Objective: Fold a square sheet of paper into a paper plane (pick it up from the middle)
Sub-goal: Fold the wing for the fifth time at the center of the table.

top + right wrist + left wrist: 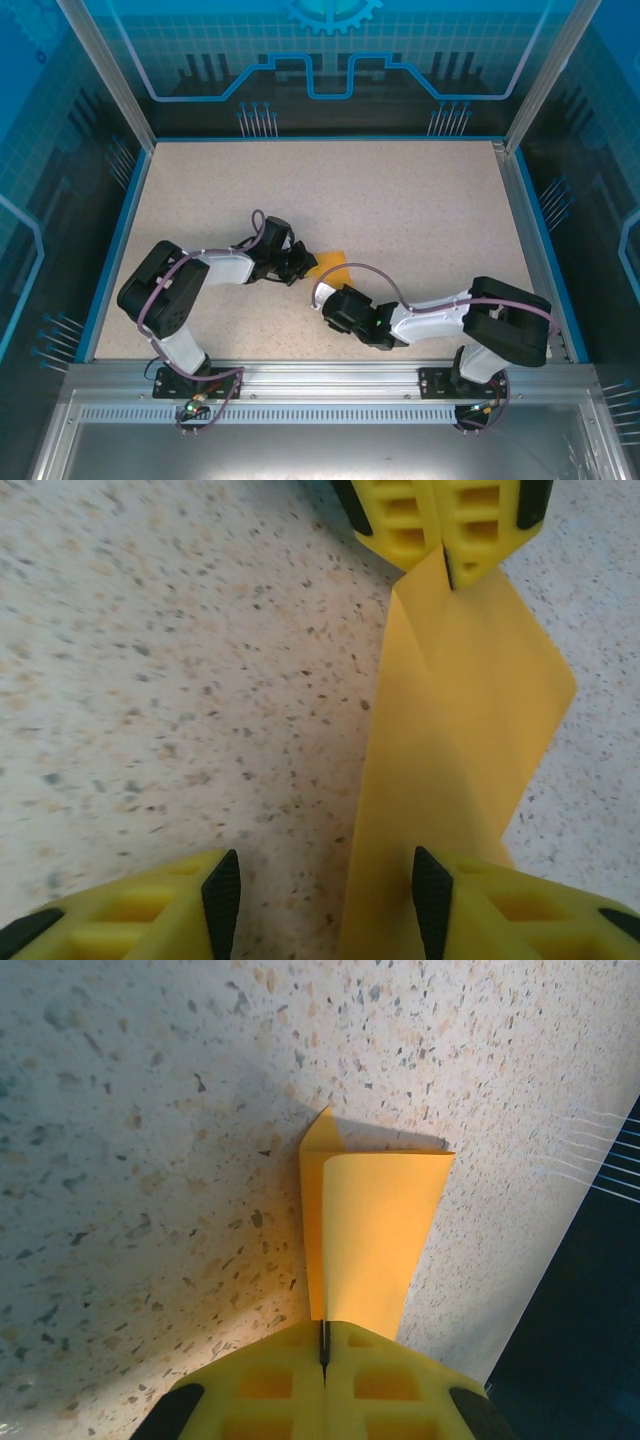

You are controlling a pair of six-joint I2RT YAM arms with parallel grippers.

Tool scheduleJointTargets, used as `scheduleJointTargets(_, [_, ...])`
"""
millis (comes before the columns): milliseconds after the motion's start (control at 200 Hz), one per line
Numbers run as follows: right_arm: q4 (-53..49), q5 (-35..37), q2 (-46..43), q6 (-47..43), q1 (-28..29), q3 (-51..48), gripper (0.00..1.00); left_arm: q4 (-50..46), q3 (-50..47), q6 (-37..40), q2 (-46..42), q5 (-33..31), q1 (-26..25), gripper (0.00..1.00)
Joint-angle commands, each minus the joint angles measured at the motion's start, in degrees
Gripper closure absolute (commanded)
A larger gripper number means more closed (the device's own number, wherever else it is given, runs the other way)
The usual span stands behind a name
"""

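Paper, partly folded and not yet a plane, is sitting mid-table. Left gripper, at its 9 o'clock, is clamping one edge. Right gripper, at 6 o'clock, is hanging half-open and gripping nothing.

Left arm: shoulder and elbow are folded low to the left of the square sheet of paper, with the forearm extended rightward toward it. Left tool: the jaws are fully closed, and the yellow fingers pinch one edge of the sheet. Right arm: the elbow is folded to the right of the sheet, with the forearm extended leftward toward it. Right tool: the jaws stand apart and face the left tool across the sheet. One black-padded finger is positioned over the sheet's end opposite the left tool. The other finger sits beside the sheet, clear of its long edge.
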Motion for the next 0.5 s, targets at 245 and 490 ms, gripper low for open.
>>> scheduleJointTargets(245, [4.48,6.20,4.41,-2.88,0.65,2.30,0.64,-1.29,1.33,-0.31,-1.07,1.16,-0.01,0.94])
scheduleJointTargets(490, [5.79,6.74,5.33,-2.45,-0.04,1.90,0.78,-2.52,1.93,0.18,-1.56,0.83,-0.05,0.88])
